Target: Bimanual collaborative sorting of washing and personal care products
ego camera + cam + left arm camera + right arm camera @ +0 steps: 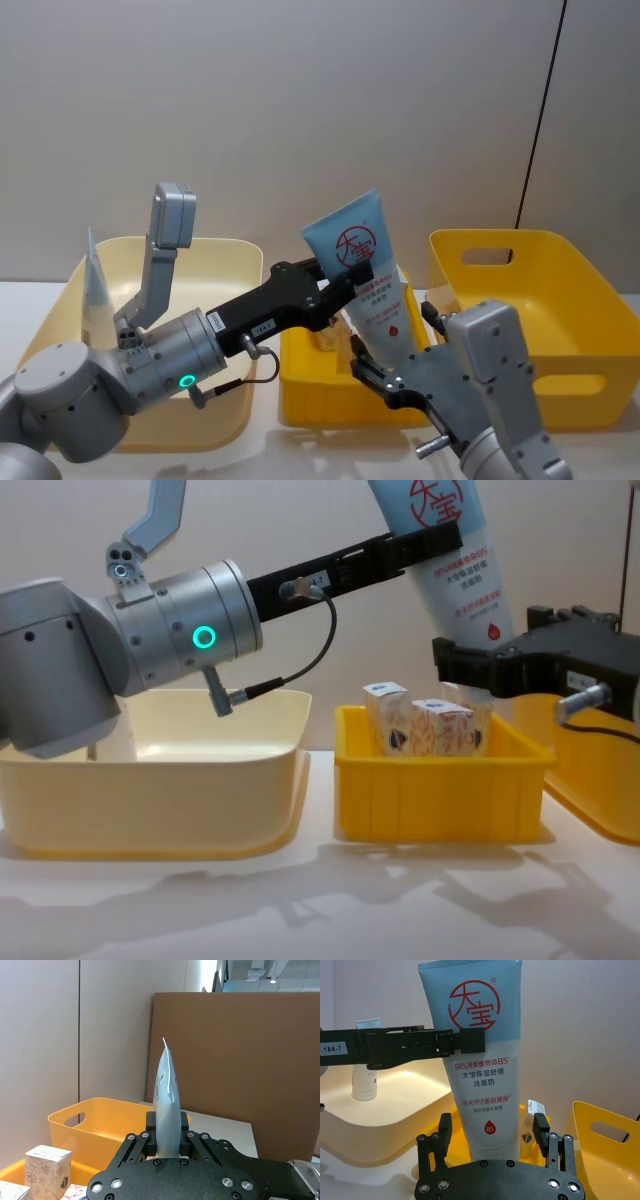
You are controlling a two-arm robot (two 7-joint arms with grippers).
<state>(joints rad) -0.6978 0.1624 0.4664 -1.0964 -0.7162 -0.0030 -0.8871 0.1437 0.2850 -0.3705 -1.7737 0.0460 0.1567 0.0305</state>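
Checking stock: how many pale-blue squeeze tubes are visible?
2. One tall pale-blue plastic squeeze tube is gripped by the left end effector above the small yellow plastic bin; a second pale-blue tube stands in the cream plastic tub on the left. Others may be hidden.

Bright, even indoor light. Chest view: soft overlapping shadows on table [300, 910] at 6 o'clock, below yellow bin [440, 800]; sheen on left arm [190, 620] at 10. Left wrist view: ceiling lamp [272, 981] glares at 1 o'clock. Head view: wall [300, 100] flat, shadowless.

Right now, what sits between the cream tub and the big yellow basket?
A small yellow tray holding white cartons, seen in the chest view.
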